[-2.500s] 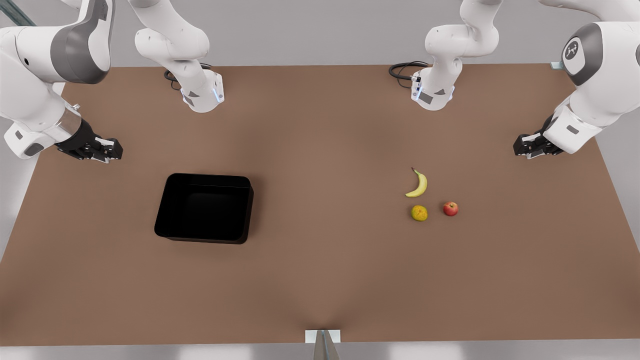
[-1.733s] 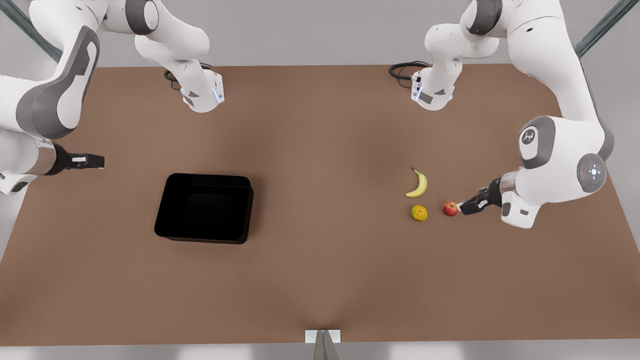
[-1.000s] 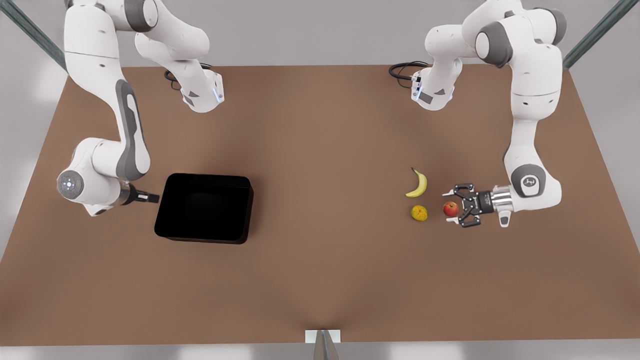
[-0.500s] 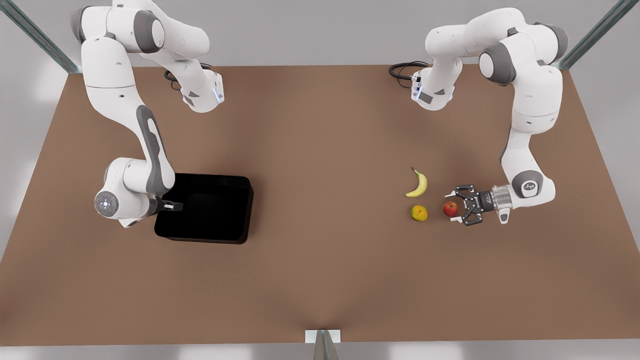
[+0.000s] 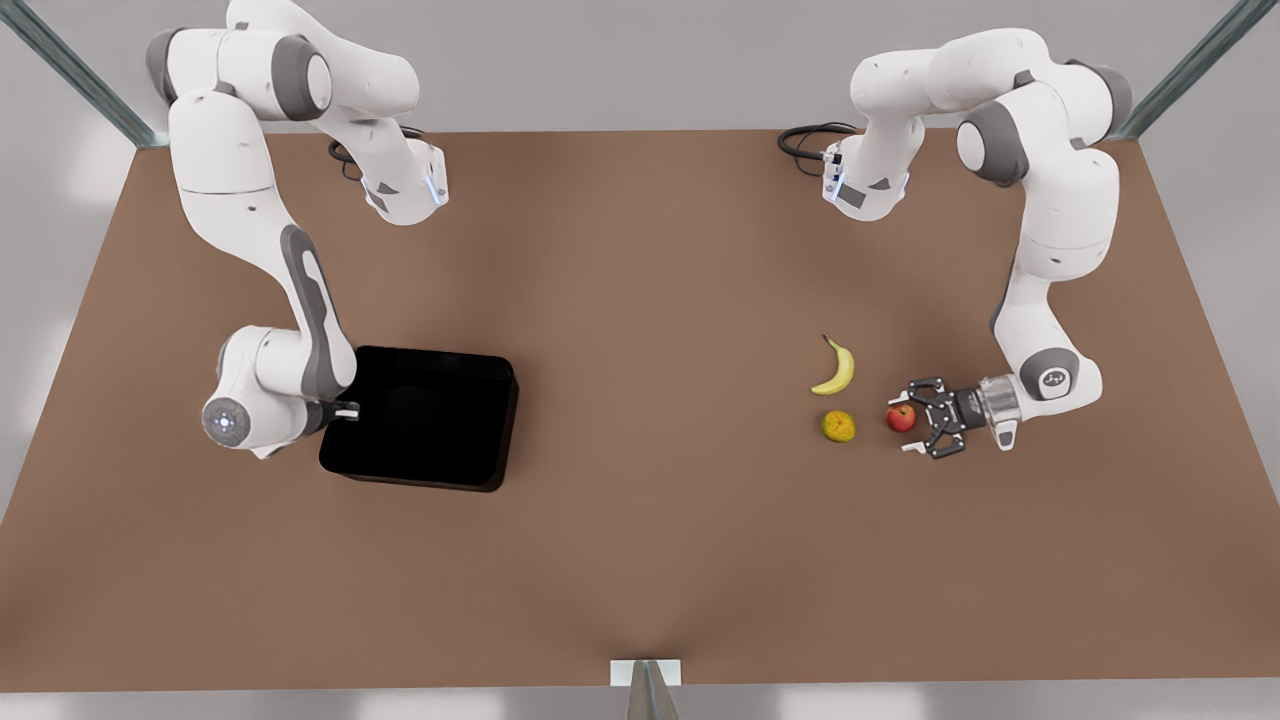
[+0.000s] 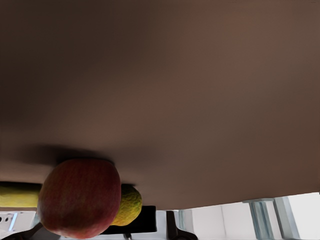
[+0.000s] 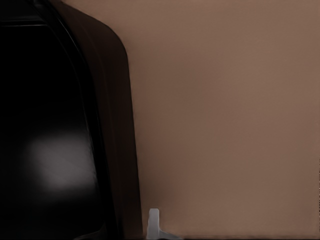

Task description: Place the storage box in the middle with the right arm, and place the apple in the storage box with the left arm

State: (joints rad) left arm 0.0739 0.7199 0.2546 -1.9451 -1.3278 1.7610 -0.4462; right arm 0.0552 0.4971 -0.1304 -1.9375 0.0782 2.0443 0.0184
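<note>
The left gripper (image 5: 912,418), at the right of the front view, lies low over the brown table (image 5: 650,560), its fingers spread wide on either side of the apple (image 5: 901,417) without visibly pressing it. The apple (red, with a paler patch) sits on the table at centre right; in the left wrist view it looms large (image 6: 80,197) in front of the yellow-green fruit (image 6: 127,205). That fruit (image 5: 839,426) lies just beside the apple toward the frame's centre, and the banana (image 5: 836,368) curves just above it.

The right gripper (image 5: 347,410), at the left of the front view, sits at the left wall of the storage box (image 5: 425,418); whether its fingers are apart or clamped cannot be told. The black box (image 7: 60,140) rests left of centre.

No writing is legible anywhere.
</note>
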